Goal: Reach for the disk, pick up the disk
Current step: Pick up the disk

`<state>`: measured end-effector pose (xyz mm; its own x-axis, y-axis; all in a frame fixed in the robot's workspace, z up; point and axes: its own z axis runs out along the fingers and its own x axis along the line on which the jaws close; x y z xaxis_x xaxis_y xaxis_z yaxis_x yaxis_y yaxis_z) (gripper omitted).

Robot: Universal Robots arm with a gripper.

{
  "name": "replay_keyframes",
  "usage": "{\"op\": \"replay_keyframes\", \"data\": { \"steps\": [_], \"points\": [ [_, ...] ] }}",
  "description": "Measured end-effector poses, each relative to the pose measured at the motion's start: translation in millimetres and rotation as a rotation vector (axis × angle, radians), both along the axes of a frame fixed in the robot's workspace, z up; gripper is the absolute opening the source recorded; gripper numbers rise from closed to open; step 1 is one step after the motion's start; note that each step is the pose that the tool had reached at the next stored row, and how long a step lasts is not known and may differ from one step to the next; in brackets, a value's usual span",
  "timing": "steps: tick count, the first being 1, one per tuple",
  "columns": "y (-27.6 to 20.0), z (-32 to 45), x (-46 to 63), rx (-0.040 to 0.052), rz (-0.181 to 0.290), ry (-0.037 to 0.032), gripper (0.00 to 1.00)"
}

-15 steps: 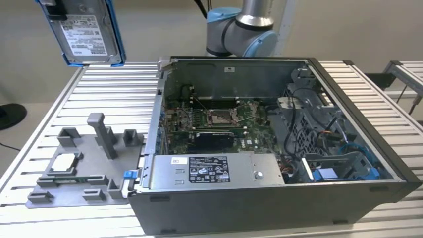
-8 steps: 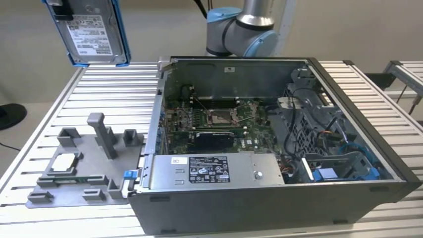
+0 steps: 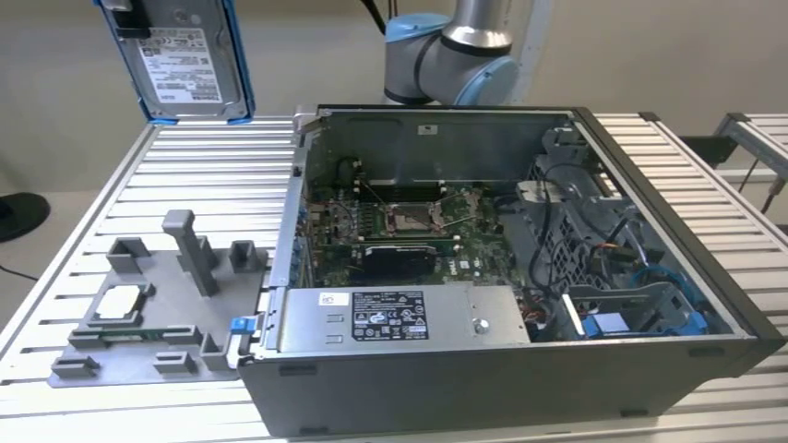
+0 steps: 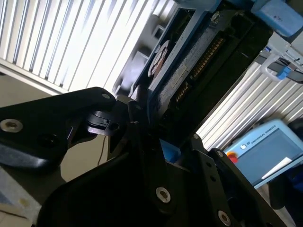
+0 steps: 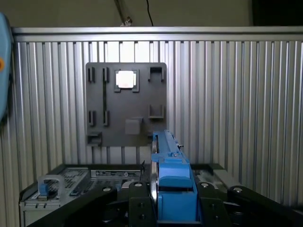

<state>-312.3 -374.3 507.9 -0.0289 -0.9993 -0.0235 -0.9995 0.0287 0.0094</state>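
The disk [image 3: 187,57], a silver-grey drive with a white label in a blue bracket, hangs upright high above the slatted table's far corner, on the exterior view's left. My gripper [image 5: 173,208] is shut on it. In the first wrist view the disk's blue edge [image 5: 171,182] stands between the two black fingers [image 5: 137,201]. The second wrist view shows the disk's underside [image 4: 194,61] rising out of the black jaws, with its connector row visible.
An open computer case [image 3: 518,369] fills the middle of the slatted table [image 3: 197,175], with a long grey labelled box [image 3: 394,318] along its near side. A grey fixture plate [image 3: 136,314] holding a small square silver chip [image 3: 120,300] lies on the exterior view's left. The arm's base [image 3: 449,65] stands behind the case.
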Motion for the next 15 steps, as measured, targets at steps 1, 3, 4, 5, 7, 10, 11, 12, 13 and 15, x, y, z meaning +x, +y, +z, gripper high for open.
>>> {"op": "replay_keyframes", "data": {
  "steps": [1,3,4,5,7,10,11,12,13,15],
  "points": [
    [0.0,0.0,1.2,0.0,0.0,0.0,0.0],
    [0.0,0.0,3.7,-0.0001,0.0,0.0001,0.0],
    [0.0,0.0,5.1,-0.0001,0.0,0.0001,0.0],
    [0.0,0.1,6.4,-0.0001,0.0,0.0001,0.0],
    [0.0,0.0,10.0,0.0,0.0,0.0,0.0],
    [0.0,0.0,18.3,0.0,0.0,0.0001,0.0],
    [0.0,0.0,21.7,-0.0001,0.0,0.0001,0.0],
    [0.0,0.0,25.0,0.0,0.0,0.0,0.0],
    [0.0,0.1,28.8,-0.0001,0.0,0.0002,0.0],
    [0.0,0.0,34.8,0.0,0.0,0.0,0.0]
  ]
}}
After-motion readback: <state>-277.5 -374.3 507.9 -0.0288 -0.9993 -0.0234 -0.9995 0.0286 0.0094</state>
